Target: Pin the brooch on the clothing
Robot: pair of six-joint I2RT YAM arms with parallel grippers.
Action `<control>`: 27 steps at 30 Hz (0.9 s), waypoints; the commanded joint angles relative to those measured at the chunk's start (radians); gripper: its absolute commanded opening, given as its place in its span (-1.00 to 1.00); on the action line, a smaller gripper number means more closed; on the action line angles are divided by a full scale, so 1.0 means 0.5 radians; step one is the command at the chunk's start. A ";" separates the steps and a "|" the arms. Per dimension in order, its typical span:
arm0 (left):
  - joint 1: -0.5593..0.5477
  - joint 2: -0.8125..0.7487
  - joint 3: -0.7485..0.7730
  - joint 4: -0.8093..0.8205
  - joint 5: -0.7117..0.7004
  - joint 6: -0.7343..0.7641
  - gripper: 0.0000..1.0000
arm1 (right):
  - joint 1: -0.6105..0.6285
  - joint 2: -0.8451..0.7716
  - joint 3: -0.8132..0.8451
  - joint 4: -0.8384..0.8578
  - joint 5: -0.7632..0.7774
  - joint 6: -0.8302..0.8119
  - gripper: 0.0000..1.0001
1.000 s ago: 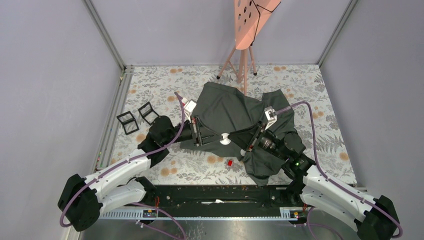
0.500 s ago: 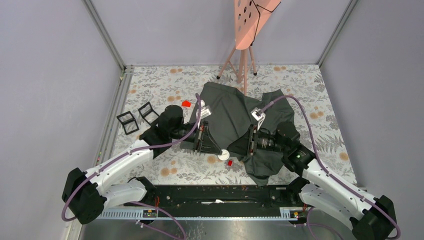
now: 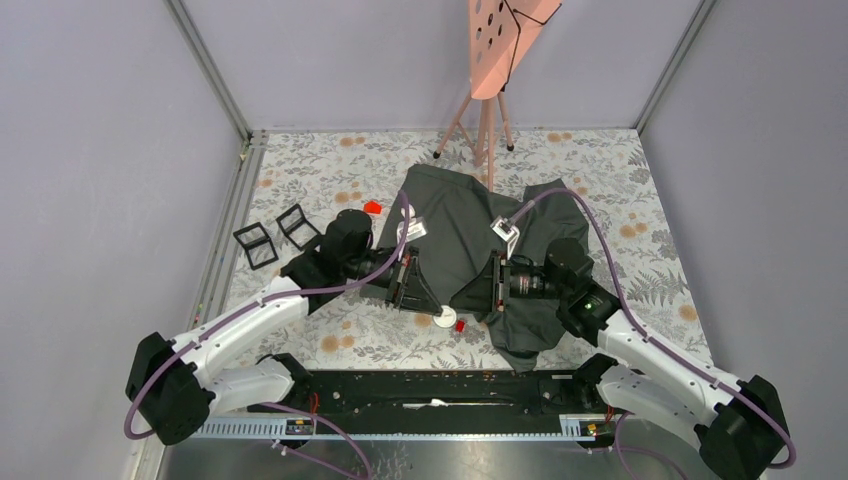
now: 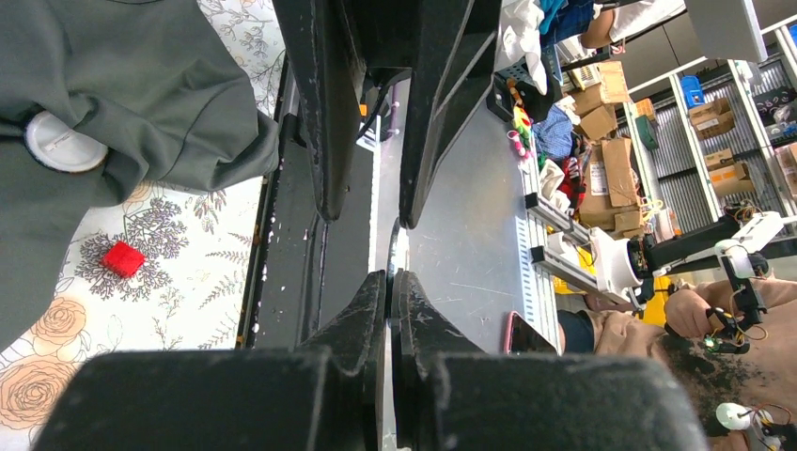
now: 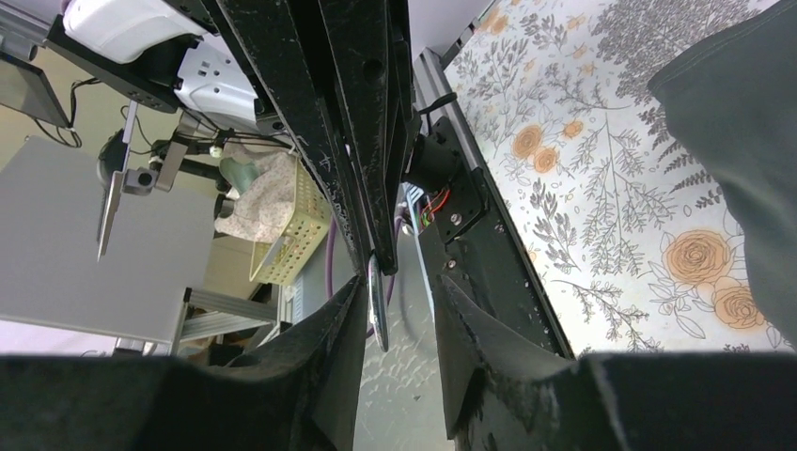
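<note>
Two grippers face each other at the near edge of the dark grey T-shirt (image 3: pixel 465 225): the left gripper (image 4: pixel 390 282) has its fingers pressed together, the right gripper (image 5: pixel 399 287) has its fingers spread apart. Between them, the left gripper holds up the round white brooch (image 3: pixel 441 320), unpinned, with a small red block (image 3: pixel 460 326) on the table below. The T-shirt lies crumpled on the floral table (image 3: pixel 330 170).

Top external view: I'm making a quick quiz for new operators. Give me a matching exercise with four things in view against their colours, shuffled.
Things:
1. T-shirt
2. round disc
3. small cube beside the disc
4. pair of square frames

Colours:
A. red
B. black
C. dark grey
D. white

Pairs: 1-C, 2-D, 3-A, 4-B
</note>
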 commanded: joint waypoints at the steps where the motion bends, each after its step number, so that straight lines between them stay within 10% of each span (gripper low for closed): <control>1: -0.015 0.027 0.136 0.020 0.011 0.044 -1.00 | 0.000 0.055 0.100 0.109 -0.166 0.002 -0.24; 11: -0.036 0.057 0.176 0.022 -0.026 0.032 -1.00 | 0.011 0.119 0.052 0.266 -0.199 0.061 -0.83; 19: -0.035 -0.079 -0.058 0.679 -0.340 -0.358 0.57 | 0.010 -0.030 -0.056 0.396 0.171 0.029 -1.00; 27: -0.061 -0.153 -0.363 1.319 -0.635 -0.768 0.73 | 0.010 -0.314 -0.235 0.719 0.686 -0.007 -1.00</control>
